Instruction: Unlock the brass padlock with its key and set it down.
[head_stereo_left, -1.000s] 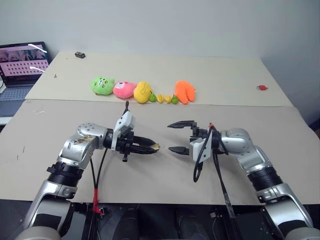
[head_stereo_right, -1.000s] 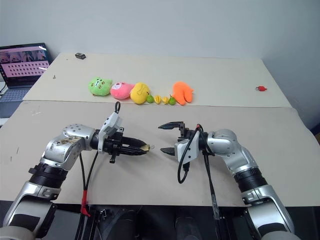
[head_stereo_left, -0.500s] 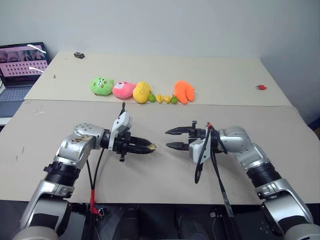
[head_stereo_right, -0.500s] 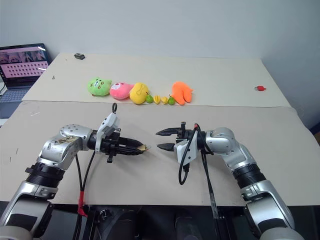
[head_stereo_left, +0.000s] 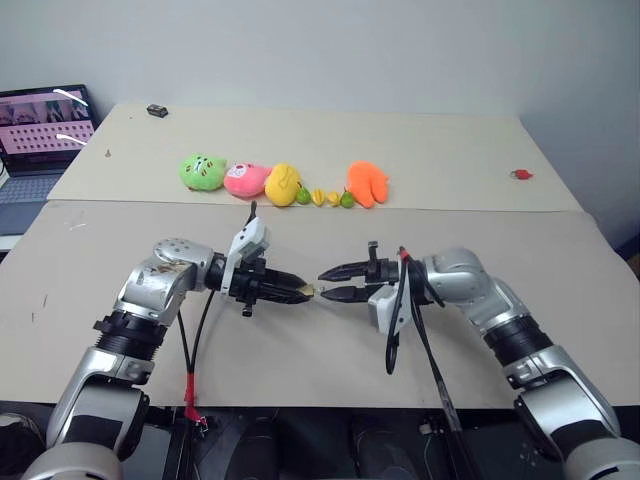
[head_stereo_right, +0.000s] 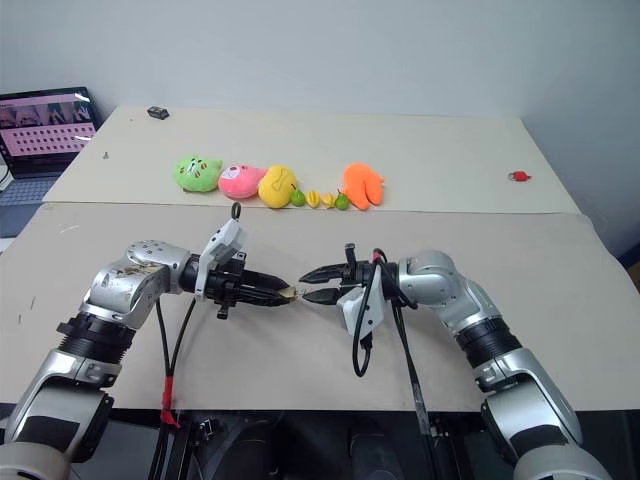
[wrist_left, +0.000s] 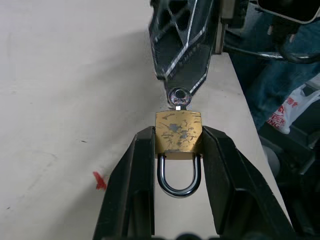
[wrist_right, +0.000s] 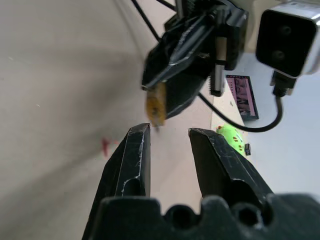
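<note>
My left gripper (head_stereo_left: 298, 292) is shut on the brass padlock (wrist_left: 178, 131), holding its yellow body between both fingers above the table. The silvery shackle (wrist_left: 178, 176) points back toward the wrist. The key (wrist_left: 177, 96) sticks out of the padlock's far end, and only its round head shows. My right gripper (head_stereo_left: 324, 283) faces the left one tip to tip, its fingertips just short of the key head. It is open by a narrow gap with nothing between the fingers (wrist_right: 137, 150). In the right wrist view the padlock (wrist_right: 156, 105) hangs just past those tips.
A row of plush toys runs along the back table: green (head_stereo_left: 204, 171), pink (head_stereo_left: 245, 179), yellow (head_stereo_left: 283, 184) and orange (head_stereo_left: 367, 183), with small toy fruits (head_stereo_left: 326, 197) among them. A small red object (head_stereo_left: 522, 174) lies far right. A laptop (head_stereo_left: 40, 130) stands at the far left.
The right gripper has narrowed from wide open to a small gap and moved left, up to the key end of the padlock. The left gripper has held still with the padlock.
</note>
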